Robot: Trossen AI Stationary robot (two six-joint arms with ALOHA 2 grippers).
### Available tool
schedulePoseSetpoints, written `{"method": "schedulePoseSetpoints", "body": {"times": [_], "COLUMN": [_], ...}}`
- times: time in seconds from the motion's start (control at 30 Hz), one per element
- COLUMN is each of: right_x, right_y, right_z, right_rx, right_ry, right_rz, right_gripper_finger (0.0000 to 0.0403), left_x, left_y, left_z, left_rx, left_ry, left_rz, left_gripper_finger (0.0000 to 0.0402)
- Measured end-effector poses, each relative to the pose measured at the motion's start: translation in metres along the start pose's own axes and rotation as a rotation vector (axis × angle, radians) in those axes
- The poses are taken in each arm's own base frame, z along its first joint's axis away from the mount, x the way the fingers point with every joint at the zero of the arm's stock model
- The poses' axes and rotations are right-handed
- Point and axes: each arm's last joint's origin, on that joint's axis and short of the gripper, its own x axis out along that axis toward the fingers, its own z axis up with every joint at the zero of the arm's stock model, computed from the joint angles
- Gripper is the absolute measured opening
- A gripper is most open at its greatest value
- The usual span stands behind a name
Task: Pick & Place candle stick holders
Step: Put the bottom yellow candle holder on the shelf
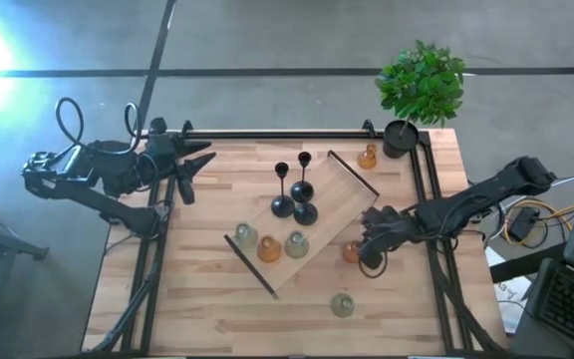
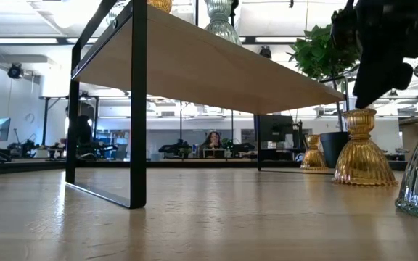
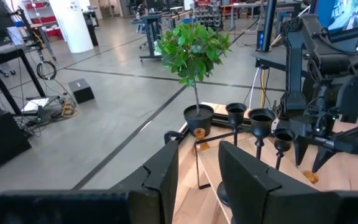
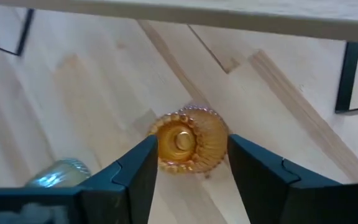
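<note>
A raised wooden shelf (image 1: pixel 342 189) on a black frame stands mid-table. On it stand three black stemmed holders (image 1: pixel 304 211) and three glass holders, two pale green and one amber (image 1: pixel 269 249). My right gripper (image 1: pixel 369 254) is open, pointing down over an amber glass holder (image 4: pixel 185 144) that stands on its base on the table; its fingers are still above the holder's top (image 2: pixel 361 116). A pale green holder (image 1: pixel 342 304) stands near the front edge, and another amber one (image 1: pixel 368 157) stands by the plant. My left gripper (image 1: pixel 207 160) waits open at the far left.
A black pot with a green plant (image 1: pixel 422 85) stands at the table's far right corner. A black rail (image 1: pixel 287 134) runs along the far edge and black frame bars along both sides. The shelf's black legs (image 2: pixel 138 109) stand on the tabletop. Bare wood lies at the front left.
</note>
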Motion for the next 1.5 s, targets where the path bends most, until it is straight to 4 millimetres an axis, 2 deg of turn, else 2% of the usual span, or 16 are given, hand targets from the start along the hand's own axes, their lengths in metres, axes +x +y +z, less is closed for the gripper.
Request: {"method": "schedulePoseSetpoints", "body": {"times": [0.13,0.33,0.47,0.6,0.77,0.93,1.13,1.37,1.5], "right_x": [-0.013,-0.046,-0.063,-0.064,-0.037,0.006,0.038,0.058,0.067], "right_y": [0.003,0.012,0.021,0.038,0.045,0.050,0.051,0.043,0.041], "right_z": [0.002,-0.001,-0.025,-0.064,-0.107,-0.129,-0.132,-0.128,-0.125], "right_rx": [0.004,0.041,0.095,0.104,-0.068,-0.141,-0.125,-0.086,-0.085], "right_ry": [-0.013,-0.016,0.010,-0.182,-0.414,-0.452,-0.458,-0.505,-0.509], "right_rz": [0.061,0.161,0.171,0.171,-0.002,-0.161,-0.258,-0.332,-0.367], "right_gripper_finger": [0.0176,0.0164,0.0149,0.0132,0.0118,0.0120,0.0147,0.0211,0.0234], "left_x": [0.000,0.000,0.000,0.000,0.000,0.000,0.000,0.000,0.000], "left_y": [0.000,0.000,0.000,0.000,0.000,0.000,0.000,0.000,0.001], "left_z": [0.000,0.000,0.000,0.000,0.000,0.000,0.001,0.001,0.001], "left_rx": [-0.016,-0.026,-0.028,-0.028,0.009,0.005,-0.033,-0.044,-0.045], "left_ry": [0.000,0.000,0.000,0.000,0.000,-0.003,-0.008,-0.009,-0.009], "left_rz": [0.000,-0.001,-0.001,-0.001,0.002,0.009,0.009,0.021,0.033], "left_gripper_finger": [0.0119,0.0119,0.0119,0.0119,0.0119,0.0119,0.0119,0.0119,0.0119]}}
